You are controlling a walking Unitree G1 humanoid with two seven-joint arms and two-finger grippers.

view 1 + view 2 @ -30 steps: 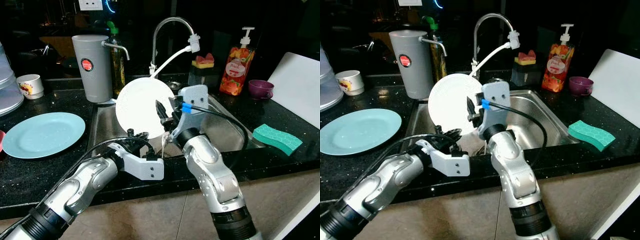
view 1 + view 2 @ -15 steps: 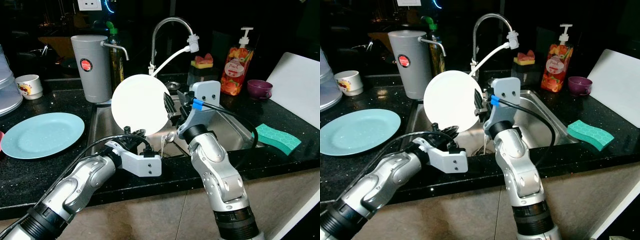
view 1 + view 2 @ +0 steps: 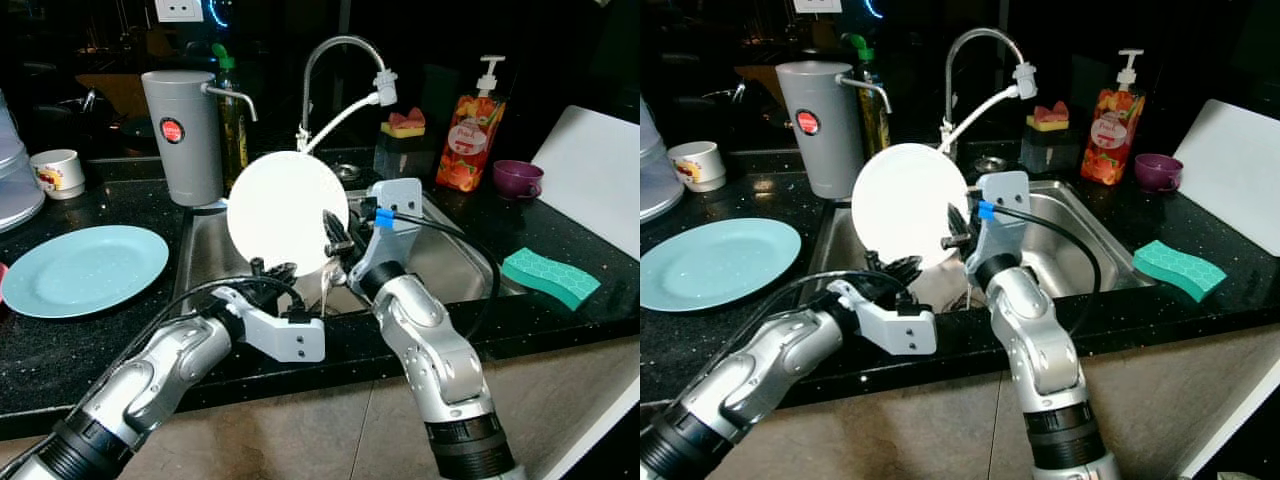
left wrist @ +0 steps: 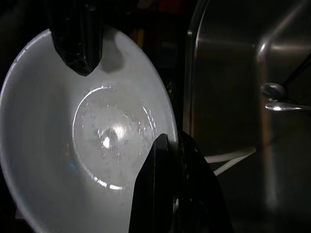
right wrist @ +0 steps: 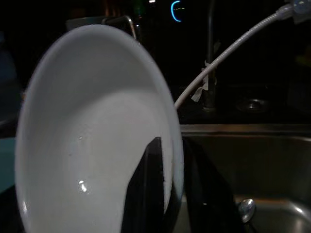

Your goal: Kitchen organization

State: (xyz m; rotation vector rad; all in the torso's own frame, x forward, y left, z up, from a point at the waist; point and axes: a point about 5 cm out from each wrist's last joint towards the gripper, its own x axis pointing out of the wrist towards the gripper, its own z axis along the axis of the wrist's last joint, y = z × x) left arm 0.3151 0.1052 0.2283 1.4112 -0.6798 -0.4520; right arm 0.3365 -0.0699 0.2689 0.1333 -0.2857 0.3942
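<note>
A white plate (image 3: pixel 285 210) stands on edge over the left part of the steel sink (image 3: pixel 455 265). My right gripper (image 3: pixel 335 238) is shut on its right rim; in the right wrist view the fingers (image 5: pixel 150 194) pinch the rim of the plate (image 5: pixel 97 136). My left gripper (image 3: pixel 272 270) sits at the plate's lower edge. In the left wrist view its fingers (image 4: pixel 158 189) clamp the rim of the plate (image 4: pixel 97 131), whose hollow face shows, wet and shiny. A light blue plate (image 3: pixel 85 268) lies flat on the black counter to the left.
A faucet (image 3: pixel 330 60) with a white hose arches behind the plate. A grey dispenser (image 3: pixel 183 135) and white cup (image 3: pixel 57 172) stand at back left. Soap bottle (image 3: pixel 477 130), purple cup (image 3: pixel 518 177), green sponge (image 3: pixel 550 277) and white board (image 3: pixel 600 180) are on the right. A spoon (image 4: pixel 286 105) lies in the sink.
The right wrist swung right and up, then came back down a little, tilting the white plate slightly. The left gripper has stayed at the plate's lower edge.
</note>
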